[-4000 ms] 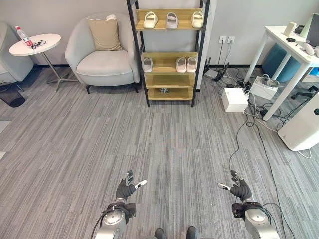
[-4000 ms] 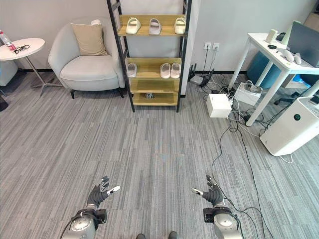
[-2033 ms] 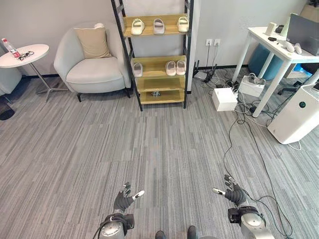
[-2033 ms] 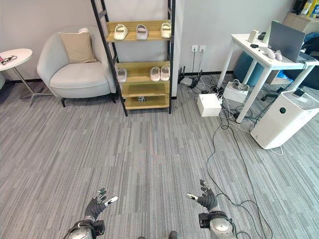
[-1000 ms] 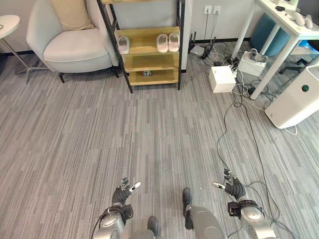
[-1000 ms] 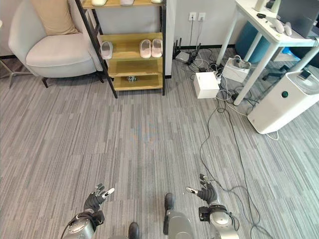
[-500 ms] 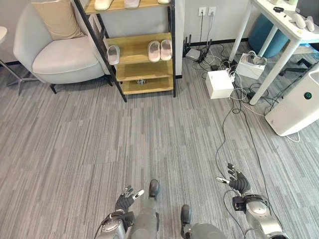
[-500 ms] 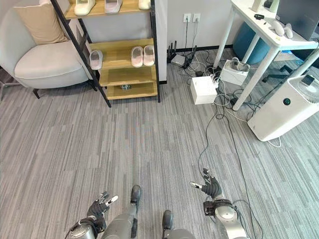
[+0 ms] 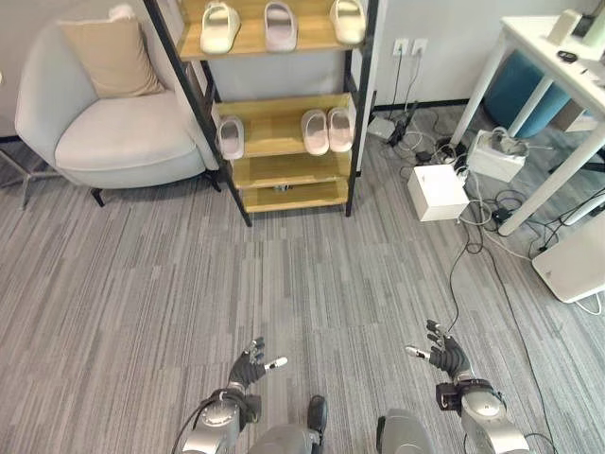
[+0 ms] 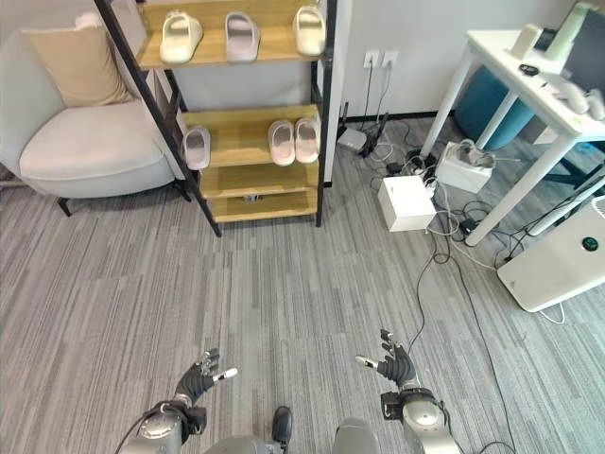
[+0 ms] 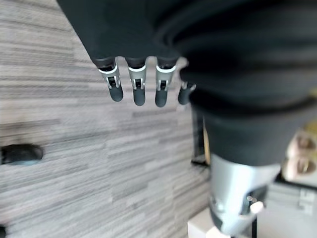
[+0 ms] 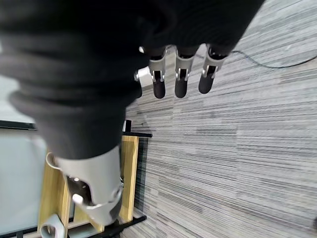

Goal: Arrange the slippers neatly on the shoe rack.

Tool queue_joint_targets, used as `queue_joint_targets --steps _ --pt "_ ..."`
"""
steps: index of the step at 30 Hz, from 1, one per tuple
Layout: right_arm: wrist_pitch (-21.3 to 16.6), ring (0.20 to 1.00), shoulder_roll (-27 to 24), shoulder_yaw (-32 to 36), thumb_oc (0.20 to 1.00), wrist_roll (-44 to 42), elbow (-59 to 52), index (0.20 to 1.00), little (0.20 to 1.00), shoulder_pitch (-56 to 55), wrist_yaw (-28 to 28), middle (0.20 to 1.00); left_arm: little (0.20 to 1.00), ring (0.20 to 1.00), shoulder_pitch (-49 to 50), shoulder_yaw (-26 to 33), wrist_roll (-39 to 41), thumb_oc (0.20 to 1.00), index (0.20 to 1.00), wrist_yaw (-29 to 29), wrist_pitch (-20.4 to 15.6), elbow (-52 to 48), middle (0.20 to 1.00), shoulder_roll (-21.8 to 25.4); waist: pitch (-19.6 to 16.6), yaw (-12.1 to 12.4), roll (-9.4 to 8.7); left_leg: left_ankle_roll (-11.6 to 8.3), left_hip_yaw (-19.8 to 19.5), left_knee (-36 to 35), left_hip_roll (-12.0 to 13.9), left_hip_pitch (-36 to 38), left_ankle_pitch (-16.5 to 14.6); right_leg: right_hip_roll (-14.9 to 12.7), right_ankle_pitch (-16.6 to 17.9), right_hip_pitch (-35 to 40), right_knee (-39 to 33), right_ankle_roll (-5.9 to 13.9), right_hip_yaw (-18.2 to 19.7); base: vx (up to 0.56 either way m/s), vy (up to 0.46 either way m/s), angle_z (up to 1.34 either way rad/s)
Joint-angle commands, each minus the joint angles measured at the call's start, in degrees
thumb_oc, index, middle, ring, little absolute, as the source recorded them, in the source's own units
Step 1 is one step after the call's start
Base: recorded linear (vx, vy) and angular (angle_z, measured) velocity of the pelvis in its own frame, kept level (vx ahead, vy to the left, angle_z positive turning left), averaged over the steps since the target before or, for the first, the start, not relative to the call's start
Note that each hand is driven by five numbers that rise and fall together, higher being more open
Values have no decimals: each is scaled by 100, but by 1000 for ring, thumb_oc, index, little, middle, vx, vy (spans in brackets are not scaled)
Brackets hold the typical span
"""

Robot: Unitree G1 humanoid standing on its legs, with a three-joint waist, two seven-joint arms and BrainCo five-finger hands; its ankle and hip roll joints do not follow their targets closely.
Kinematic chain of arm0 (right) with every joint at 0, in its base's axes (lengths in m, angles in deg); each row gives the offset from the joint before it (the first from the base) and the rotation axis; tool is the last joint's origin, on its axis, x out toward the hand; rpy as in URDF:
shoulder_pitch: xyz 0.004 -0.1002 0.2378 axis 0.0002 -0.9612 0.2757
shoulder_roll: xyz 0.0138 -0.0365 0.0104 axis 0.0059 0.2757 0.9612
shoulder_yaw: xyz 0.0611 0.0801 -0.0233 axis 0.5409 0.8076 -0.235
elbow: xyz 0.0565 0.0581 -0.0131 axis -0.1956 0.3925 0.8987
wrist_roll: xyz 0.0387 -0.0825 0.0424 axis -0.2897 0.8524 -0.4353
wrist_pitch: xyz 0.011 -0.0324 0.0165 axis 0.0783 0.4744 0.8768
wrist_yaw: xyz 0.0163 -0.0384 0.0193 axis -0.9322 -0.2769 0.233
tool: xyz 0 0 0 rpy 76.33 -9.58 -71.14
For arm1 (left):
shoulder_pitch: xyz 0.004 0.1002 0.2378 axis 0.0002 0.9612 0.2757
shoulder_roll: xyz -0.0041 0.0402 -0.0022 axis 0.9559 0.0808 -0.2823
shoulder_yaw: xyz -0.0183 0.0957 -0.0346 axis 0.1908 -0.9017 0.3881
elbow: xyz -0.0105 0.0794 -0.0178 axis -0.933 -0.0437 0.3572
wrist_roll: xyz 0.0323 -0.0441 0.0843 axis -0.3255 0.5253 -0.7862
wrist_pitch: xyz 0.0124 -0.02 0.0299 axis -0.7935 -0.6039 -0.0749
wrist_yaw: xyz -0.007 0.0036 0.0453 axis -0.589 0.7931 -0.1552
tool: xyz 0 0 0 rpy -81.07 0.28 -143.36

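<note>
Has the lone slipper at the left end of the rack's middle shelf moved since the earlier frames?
No. The lone slipper sits at the left end of the middle shelf, by the rack's left post, as before. The whole picture shifted because the camera moved.

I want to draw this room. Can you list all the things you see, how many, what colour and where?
Rack: one, wood shelves, black frame, by the wall.
Slippers: six, pale; three on the top shelf, three on the next.
Armchair: one, light grey, left of the rack.
Cushion: one, beige, on the armchair.
Boxes: two, white, on the floor right of the rack.
Table: one, white, far right.
Cables: several, dark and white, on the floor.
Left hand: open, well above the floor.
Right hand: open, well above the floor.
</note>
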Motion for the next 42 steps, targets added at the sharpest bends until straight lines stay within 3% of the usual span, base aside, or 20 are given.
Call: queue_joint_targets --steps 1,4,7,9,11,12,13,17,18,20,22,24,27,31,32,34,35,36,39,42 --pt "-208 1000 -155 184 1000 -85 -115 1000 1000 73 -102 1000 1000 1000 -70 104 -264 1000 1000 18 -159 -383 1000 85 196 -209 -172 -307 -407 -87 219 501 -483 458 1178 388 -2082 198 -244 454 -141 23" --pt "-155 1000 -159 227 1000 -22 -129 1000 1000 17 -136 1000 1000 1000 -183 192 -384 1000 1000 36 -146 -334 1000 120 167 -365 -227 -431 -523 -156 260 862 -690 518 1415 331 -2883 292 -460 446 -134 29" --pt "-162 1000 -190 217 1000 -1 -126 1000 1000 -139 -50 1000 1000 1000 -175 244 -350 1000 1000 30 -156 -173 1000 39 22 -366 -251 -572 -544 354 341 982 -852 685 1275 768 -2957 28 -208 419 -138 56" --pt "-207 1000 -263 259 1000 -112 -73 1000 1000 -180 -27 1000 1000 1000 -181 271 -221 1000 1000 -1 -167 -78 1000 -45 -18 -335 -206 -776 -573 1113 336 830 -553 785 1170 1067 -3032 -140 -212 362 -135 32" --pt "-224 1000 -401 281 1000 -227 -61 1000 1000 -165 -25 1000 1000 1000 -231 280 -73 1000 1000 -20 -180 36 1000 -91 68 -258 -288 -962 -552 2222 150 274 -133 731 1051 1447 -3190 -266 -217 296 -128 21" --pt "-224 1000 -402 281 1000 -228 -60 1000 1000 -164 -24 1000 1000 1000 -232 280 -73 1000 1000 -19 -181 37 1000 -91 70 -261 -283 -962 -555 2249 152 260 -146 735 1054 1448 -3194 -266 -222 446 -140 17" --pt "-204 1000 -450 322 1000 -274 -26 1000 1000 -170 -36 1000 1000 1000 -241 315 -14 1000 1000 -75 -181 158 1000 -107 144 -170 -371 -1043 -246 2717 164 -285 23 659 866 1794 -3253 -335 -217 373 -87 -2" --pt "-222 1000 -426 341 1000 -300 -20 1000 1000 -202 -30 1000 1000 1000 -181 386 30 1000 1000 -110 -185 236 1000 -91 168 -18 -489 -837 136 1715 472 -845 -339 531 623 2144 -3345 -263 -210 386 -5 -12" --pt "-221 1000 -421 337 1000 -284 -39 1000 1000 -215 -41 1000 1000 1000 -181 373 -9 1000 1000 -111 -177 246 1000 -81 160 8 -486 -836 152 1348 580 -884 -250 532 573 2226 -3365 -237 -217 380 103 -18" --pt "-225 1000 -404 309 1000 -243 6 1000 1000 -203 -85 1000 1000 1000 -198 350 -76 1000 1000 -135 -153 273 1000 -79 128 42 -385 -928 87 452 971 -1040 382 567 459 2387 -3425 -179 -230 343 136 -19" --pt "-227 1000 -404 308 1000 -224 -59 1000 1000 -213 -113 1000 1000 1000 -218 364 -163 1000 1000 -165 -138 276 1000 -63 86 32 -347 -1022 277 -176 1155 -1220 657 520 367 2582 -3508 -113 -281 350 163 -21" --pt "-189 1000 -395 292 1000 -178 -70 1000 1000 -219 -101 1000 1000 1000 -226 407 -171 1000 1000 -168 -115 287 1000 -58 35 41 -329 -1061 548 -213 1204 -1203 823 457 360 2738 -3526 -47 -252 357 229 -13" --pt "-125 1000 -324 273 1000 -86 -58 1000 1000 -237 -41 1000 1000 1000 -175 435 -149 1000 1000 -141 -137 345 1000 -78 -172 102 -318 -973 549 -159 1050 -1067 779 237 381 2826 -3414 126 -250 358 277 -1" --pt "-116 1000 -149 293 1000 -109 -8 1000 1000 -237 -7 1000 1000 1000 -147 412 -170 1000 1000 -124 -142 386 1000 -61 -322 143 -422 -797 639 94 821 -992 460 -114 540 2704 -3004 312 -178 280 250 -9" --pt "-114 1000 -86 247 1000 -134 39 1000 1000 -215 19 1000 1000 1000 -147 402 -134 1000 1000 -137 -147 306 1000 -29 -335 170 -470 -635 654 152 644 -891 267 -314 819 2470 -2402 387 -91 224 285 15" --pt "-94 1000 -41 225 1000 -157 4 1000 1000 -192 14 1000 1000 1000 -144 376 -90 1000 1000 -144 -140 230 1000 12 -283 157 -456 -465 632 134 514 -702 118 -452 1210 2157 -1682 365 -49 188 262 29" --pt "-93 1000 -41 225 1000 -157 3 1000 1000 -192 14 1000 1000 1000 -143 376 -90 1000 1000 -144 -139 229 1000 13 -281 165 -461 -461 642 132 509 -699 117 -460 1202 2146 -1664 370 -36 200 248 21" --pt "-84 1000 15 194 1000 -156 34 1000 1000 -175 20 1000 1000 1000 -128 344 -107 1000 1000 -141 -127 150 1000 42 -233 135 -408 -351 635 72 426 -465 -5 -569 1529 1926 -1149 312 -86 216 219 32" --pt "-78 1000 11 153 1000 -159 41 1000 1000 -159 45 1000 1000 1000 -133 323 -69 1000 1000 -124 -135 41 1000 83 -92 20 -300 -317 499 -144 480 -96 -78 -179 1265 1282 -991 204 -47 251 137 30" --pt "-97 1000 15 154 1000 -239 81 1000 1000 -121 24 1000 1000 1000 -175 342 -7 1000 1000 -122 -143 -38 1000 117 59 -125 -324 -360 321 -297 482 249 -178 213 1038 852 -1646 170 -253 252 -32 26"
